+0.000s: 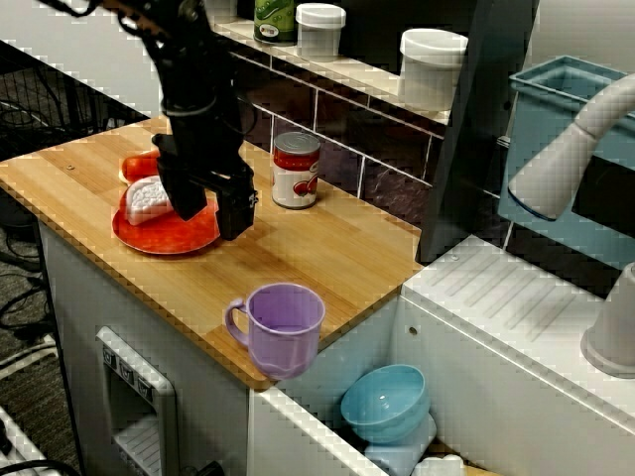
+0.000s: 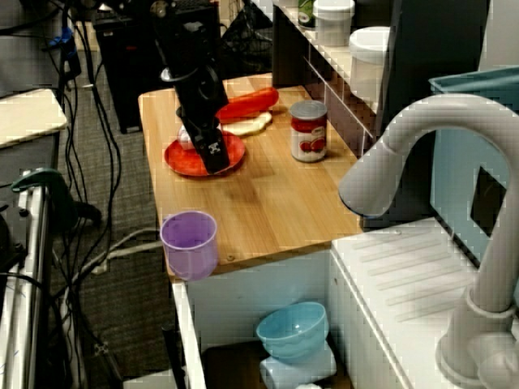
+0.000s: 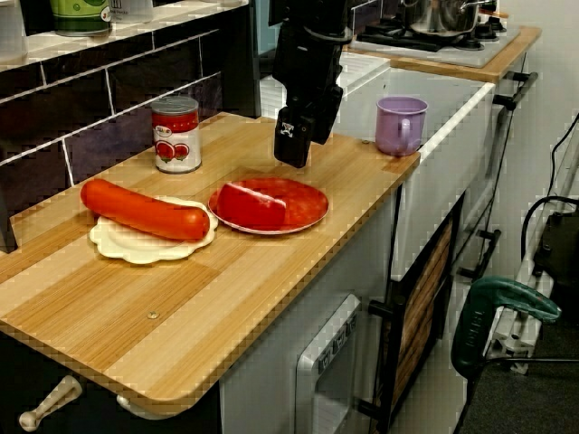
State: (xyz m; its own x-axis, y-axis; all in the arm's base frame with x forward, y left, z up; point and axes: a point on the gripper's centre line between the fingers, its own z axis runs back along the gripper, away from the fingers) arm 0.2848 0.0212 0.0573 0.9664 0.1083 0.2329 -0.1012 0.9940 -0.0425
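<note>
View from the sink side: black gripper [image 1: 210,210] hangs low over the red plate [image 1: 164,241], jaws spread, nothing between them. One finger sits just in front of the wedge [image 1: 145,201], which has a pale pink cut face, rounded back, matte. Plate is round and glossy, on the wood-grain bench [image 1: 327,248]
View past the faucet: gripper hides most of the wedge; lilac plastic mug [image 2: 190,243] at the bench edge
View from the bench end: wedge skin smooth red, lying on the plate; gripper above and beyond it, apart. Tin can [image 3: 176,134] by the tiled wall
</note>
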